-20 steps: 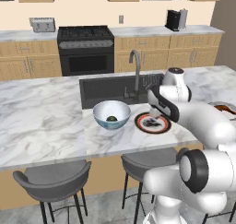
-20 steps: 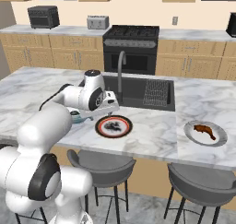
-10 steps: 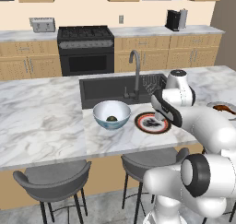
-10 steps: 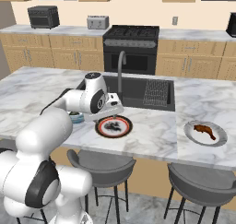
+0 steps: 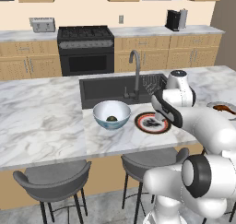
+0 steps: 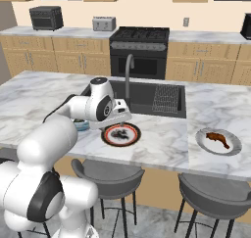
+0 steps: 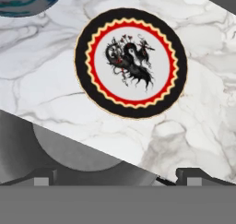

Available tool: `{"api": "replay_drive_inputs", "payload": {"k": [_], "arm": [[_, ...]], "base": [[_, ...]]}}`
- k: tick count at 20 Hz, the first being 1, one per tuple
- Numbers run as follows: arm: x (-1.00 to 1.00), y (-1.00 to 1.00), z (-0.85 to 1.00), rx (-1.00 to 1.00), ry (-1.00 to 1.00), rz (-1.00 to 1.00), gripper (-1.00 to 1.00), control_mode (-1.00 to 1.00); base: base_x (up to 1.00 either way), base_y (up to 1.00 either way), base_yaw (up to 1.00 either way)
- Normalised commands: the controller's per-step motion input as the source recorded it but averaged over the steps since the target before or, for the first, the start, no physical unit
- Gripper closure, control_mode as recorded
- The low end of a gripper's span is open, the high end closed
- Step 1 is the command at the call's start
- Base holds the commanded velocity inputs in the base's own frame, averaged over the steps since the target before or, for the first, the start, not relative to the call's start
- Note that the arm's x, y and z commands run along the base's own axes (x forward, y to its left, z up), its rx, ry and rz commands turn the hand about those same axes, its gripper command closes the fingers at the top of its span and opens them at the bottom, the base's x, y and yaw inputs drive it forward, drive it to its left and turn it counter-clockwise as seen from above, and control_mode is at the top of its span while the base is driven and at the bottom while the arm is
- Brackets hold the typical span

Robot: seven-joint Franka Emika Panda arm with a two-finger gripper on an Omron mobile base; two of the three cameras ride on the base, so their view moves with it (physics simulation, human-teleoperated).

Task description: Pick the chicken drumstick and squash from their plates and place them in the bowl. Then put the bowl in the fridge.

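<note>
On the left of the left base view, your bowl (image 5: 111,114) sat on the desk (image 5: 41,121) in front of the sink (image 5: 108,87), and the squash (image 5: 111,119) lay in its bottom as a small dark lump. The risk there was the bowl itself: it stood just beside the patterned plate (image 5: 152,122), and a low sweep of your arm back across it could have nudged it toward the sink or tipped the squash out.

Moving right, the patterned plate carried nothing, and your gripper (image 5: 159,114) hung above it with its jaws spread wide and nothing between them. In the hand view the plate (image 7: 131,62) lay straight below, with a stool seat showing past the desk's front edge. If you had lowered there, you would have closed on bare plate, and could have pushed it toward that edge.

Farthest right, the chicken drumstick (image 6: 217,138) lay on the grey plate (image 6: 218,142), well apart from the gripper and near the desk's front edge. That was the long reach, in my judgement. The meat looked glossy and tapered, so a grip on the thin end could have slipped, letting it swing or drop on the way back to the bowl. Pressing down on that plate off centre might also have slid it toward the edge.
</note>
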Motion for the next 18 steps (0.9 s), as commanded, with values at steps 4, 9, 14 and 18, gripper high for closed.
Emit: {"api": "replay_drive_inputs", "payload": {"k": [4,9,14,18], "arm": [[0.00,0.00,0.00,0.00,0.00,0.00,-1.00,-1.00],[0.00,0.00,0.00,0.00,0.00,0.00,-1.00,1.00],[0.00,0.00,0.00,0.00,0.00,0.00,-1.00,1.00],[0.00,0.00,0.00,0.00,0.00,0.00,-1.00,1.00]], "base": [[0.00,0.00,0.00],[0.00,0.00,0.00],[0.00,0.00,0.00],[0.02,-0.01,0.00]]}}
